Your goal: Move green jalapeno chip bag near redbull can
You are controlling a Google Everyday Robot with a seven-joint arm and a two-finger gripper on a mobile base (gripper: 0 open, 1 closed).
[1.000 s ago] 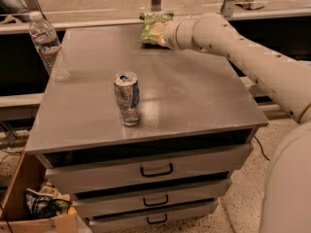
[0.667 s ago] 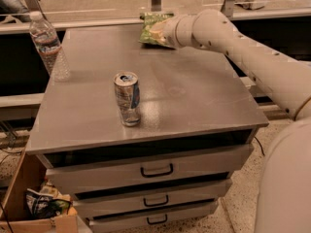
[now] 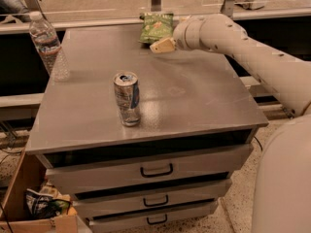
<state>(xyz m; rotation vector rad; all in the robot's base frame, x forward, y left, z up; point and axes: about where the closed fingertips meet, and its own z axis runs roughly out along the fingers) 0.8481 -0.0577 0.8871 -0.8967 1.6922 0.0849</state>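
Observation:
The green jalapeno chip bag (image 3: 156, 27) is at the far edge of the grey table top, near the back middle, with its light-green face turned this way. My gripper (image 3: 163, 45) is at the end of the cream arm that reaches in from the right. It sits just in front of the bag's lower right corner, close to it or touching it. The redbull can (image 3: 127, 98) stands upright in the front left part of the table, well away from the bag and the gripper.
A clear plastic water bottle (image 3: 47, 45) stands at the table's far left edge. The table top (image 3: 194, 96) caps a cabinet with three drawers (image 3: 156, 170). A cardboard box (image 3: 34, 203) with clutter sits on the floor at lower left. A rail and glass run behind the table.
My gripper has moved a little to the right, away from the bag, and opened wide, so more of the bag's face shows. The bag, can and bottle have stayed in place.

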